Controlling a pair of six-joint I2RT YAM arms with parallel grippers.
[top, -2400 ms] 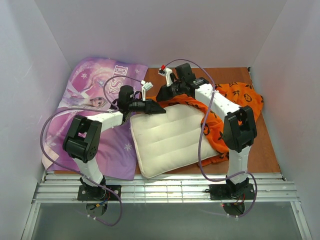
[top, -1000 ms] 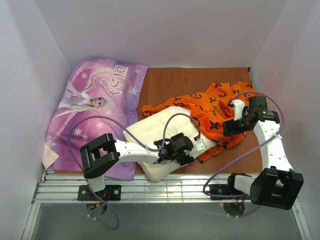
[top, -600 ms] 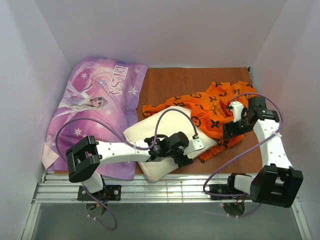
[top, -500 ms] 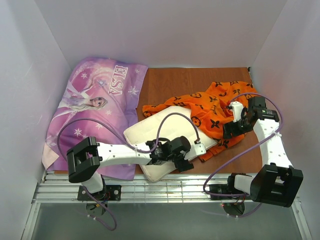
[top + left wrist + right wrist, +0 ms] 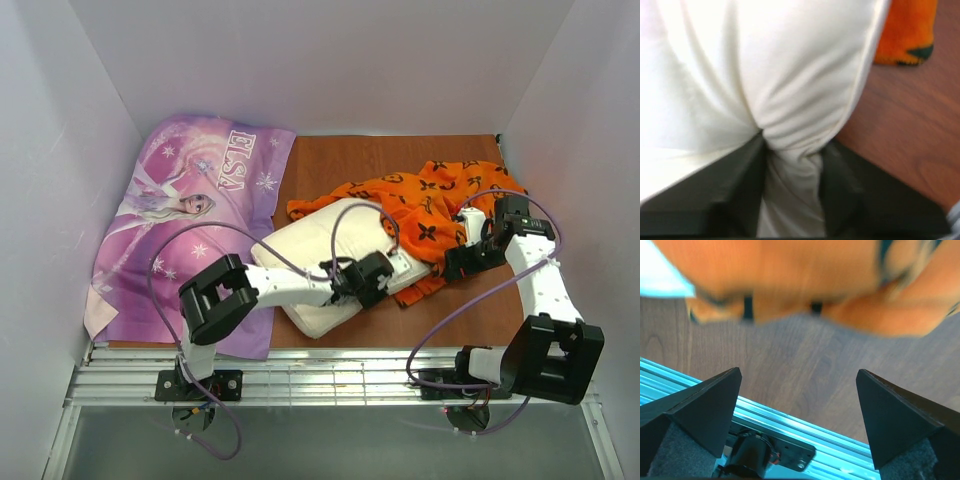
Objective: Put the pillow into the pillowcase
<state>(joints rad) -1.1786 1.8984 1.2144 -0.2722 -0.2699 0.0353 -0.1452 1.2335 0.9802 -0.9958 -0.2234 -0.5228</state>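
Now the left tool [image 5: 790, 161] clamps a fold at the near edge of the pillow [image 5: 320, 250], likely to push its far end deeper under the orange pillowcase [image 5: 420, 205], while the right tool [image 5: 797, 375] hangs spread and empty beside that pillowcase over the table [image 5: 350, 165].

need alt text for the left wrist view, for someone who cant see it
The left claw pinches a bunched fold of the cream-white pillow between its dark fingers; the pillow fills most of the frame. A bit of the orange pillowcase shows at top right, above the bare brown table.
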